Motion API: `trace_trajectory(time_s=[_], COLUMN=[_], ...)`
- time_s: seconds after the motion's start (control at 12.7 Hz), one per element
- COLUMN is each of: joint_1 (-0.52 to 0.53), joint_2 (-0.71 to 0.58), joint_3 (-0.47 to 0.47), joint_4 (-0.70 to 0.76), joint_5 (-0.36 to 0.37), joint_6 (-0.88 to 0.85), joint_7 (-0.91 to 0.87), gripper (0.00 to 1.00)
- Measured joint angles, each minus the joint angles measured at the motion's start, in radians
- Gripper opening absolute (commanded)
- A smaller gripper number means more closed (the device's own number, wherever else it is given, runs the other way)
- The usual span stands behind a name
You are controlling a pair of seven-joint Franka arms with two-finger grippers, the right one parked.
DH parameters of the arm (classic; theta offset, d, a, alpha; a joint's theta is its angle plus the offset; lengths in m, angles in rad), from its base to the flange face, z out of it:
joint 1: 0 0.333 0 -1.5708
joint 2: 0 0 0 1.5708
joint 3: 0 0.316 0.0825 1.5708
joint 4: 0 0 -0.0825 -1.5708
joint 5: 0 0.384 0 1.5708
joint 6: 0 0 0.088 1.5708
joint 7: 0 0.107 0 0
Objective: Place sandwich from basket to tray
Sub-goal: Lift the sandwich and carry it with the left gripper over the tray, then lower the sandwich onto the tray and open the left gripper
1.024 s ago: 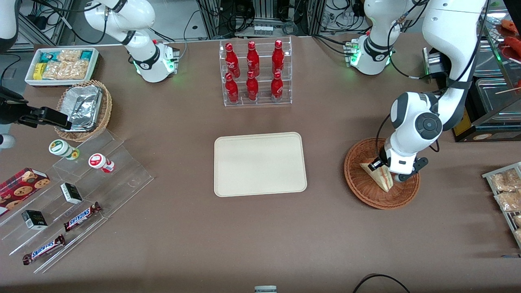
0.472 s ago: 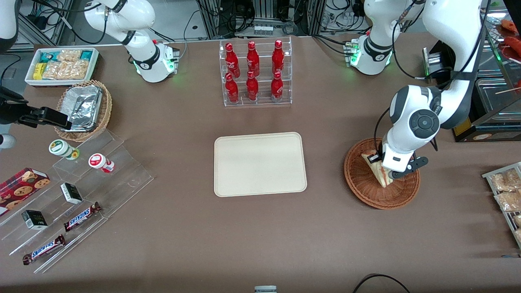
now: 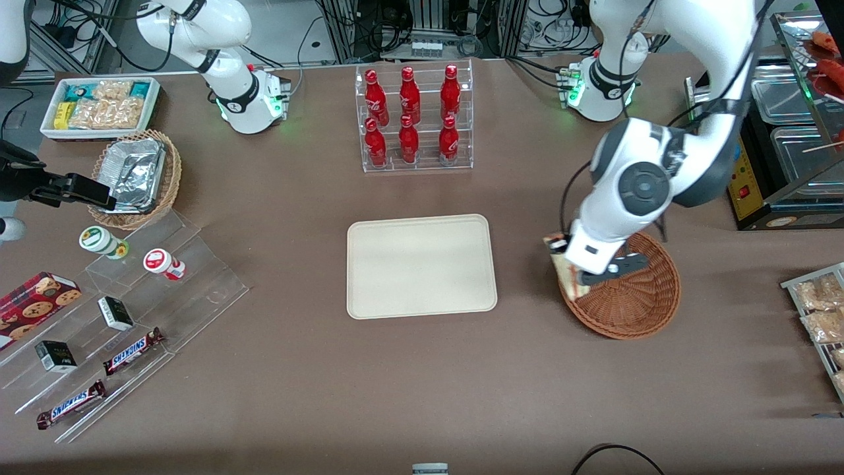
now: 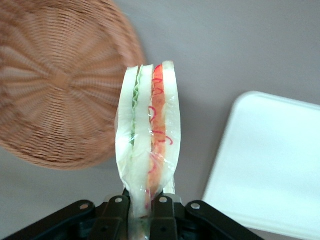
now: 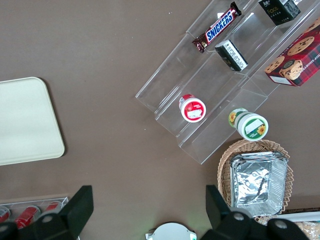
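Note:
The sandwich, a plastic-wrapped wedge with green and red filling, hangs in the air with my gripper shut on its narrow end. In the front view the gripper holds the sandwich above the rim of the reddish-brown wicker basket, on the side nearest the tray. The basket has nothing in it. The cream tray lies flat at the table's middle, a short gap from the basket, and its rounded corner shows beside the sandwich.
A clear rack of red bottles stands farther from the front camera than the tray. Toward the parked arm's end are an acrylic stepped shelf with snacks, a pale basket with a foil container and a white bin. Packets on a rack lie at the working arm's end.
The gripper has risen out of the basket with the sandwich in it and moved toward the tray, from the basket's middle to above its rim.

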Motion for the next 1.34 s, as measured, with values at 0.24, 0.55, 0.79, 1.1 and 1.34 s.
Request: trace_trajectory(time_s=[0.24, 0.55, 0.79, 1.1, 1.34], joint_1=[-0.094, -0.221, -0.309, -0.394, -0.422], joint_2=[0.095, 0.239, 0.348, 0.496, 0.555], joint_3=[-0.002, -0.004, -0.005, -0.001, 0.001], joint_4=[0.087, 0.242, 0.364, 0.516, 0.57], joint_5=[-0.003, -0.003, -0.003, -0.002, 0.033], joint_6=[0.001, 0.002, 0.004, 0.048, 0.069], joint_7=[-0.001, -0.082, -0.147, -0.229, -0.276], gripper=[0.0, 0.0, 0.0, 0.0, 0.0])
